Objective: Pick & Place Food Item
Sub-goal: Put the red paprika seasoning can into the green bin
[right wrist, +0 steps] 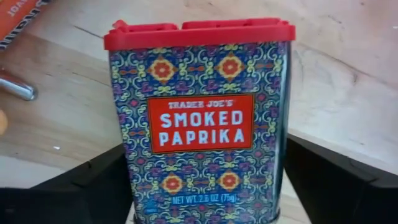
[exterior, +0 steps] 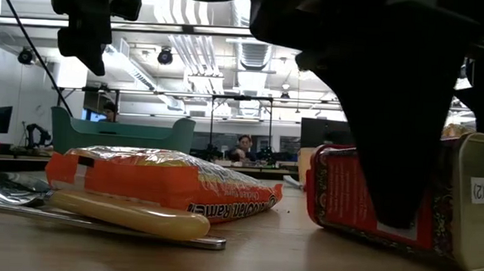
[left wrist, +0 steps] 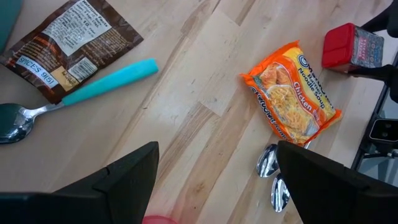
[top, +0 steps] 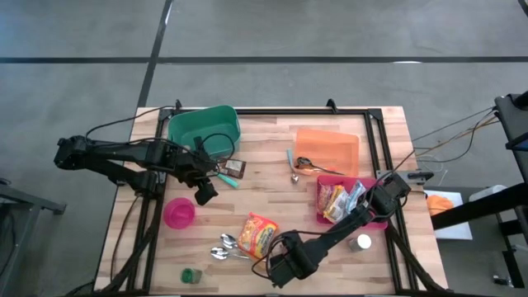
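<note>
Straddling the smoked paprika tin [right wrist: 198,118], lying flat on the tabletop [top: 272,186] near its front edge, right gripper [top: 285,266] fingers spread, not yet clamped. Advice: close squarely on flat sides. Left gripper [top: 206,191] open, hovering.

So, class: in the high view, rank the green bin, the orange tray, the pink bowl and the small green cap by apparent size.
1. Green bin and orange tray: too alike to split.
2. Pink bowl.
3. Green cap.
</note>
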Robot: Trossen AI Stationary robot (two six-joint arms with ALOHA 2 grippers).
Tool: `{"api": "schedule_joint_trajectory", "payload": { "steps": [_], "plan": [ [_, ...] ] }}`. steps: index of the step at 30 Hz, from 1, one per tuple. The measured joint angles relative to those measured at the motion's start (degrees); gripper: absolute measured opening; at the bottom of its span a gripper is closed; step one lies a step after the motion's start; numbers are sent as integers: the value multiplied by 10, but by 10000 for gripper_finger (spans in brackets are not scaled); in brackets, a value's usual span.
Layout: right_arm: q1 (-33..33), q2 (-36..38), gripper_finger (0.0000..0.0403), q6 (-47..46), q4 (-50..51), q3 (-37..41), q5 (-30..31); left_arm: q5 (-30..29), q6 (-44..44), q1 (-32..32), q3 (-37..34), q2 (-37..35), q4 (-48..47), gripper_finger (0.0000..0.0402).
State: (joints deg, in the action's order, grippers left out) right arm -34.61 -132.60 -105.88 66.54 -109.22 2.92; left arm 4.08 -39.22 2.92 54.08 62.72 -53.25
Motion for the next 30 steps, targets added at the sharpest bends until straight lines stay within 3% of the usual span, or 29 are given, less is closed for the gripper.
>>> {"api": "schedule_joint_trajectory", "payload": {
  "steps": [5, 13, 30],
  "plan": [
    [0, 0, 277, 9, -1, 1, 0, 0, 1, 0, 0, 0, 0, 326],
    [0, 0, 277, 60, 5, -26, 9, 12, 10, 0, 0, 0, 3, 326],
    [8, 1, 277, 273, 71, -182, 221, 162, -81, 7, 0, 1, 163, 326]
  ]
}}
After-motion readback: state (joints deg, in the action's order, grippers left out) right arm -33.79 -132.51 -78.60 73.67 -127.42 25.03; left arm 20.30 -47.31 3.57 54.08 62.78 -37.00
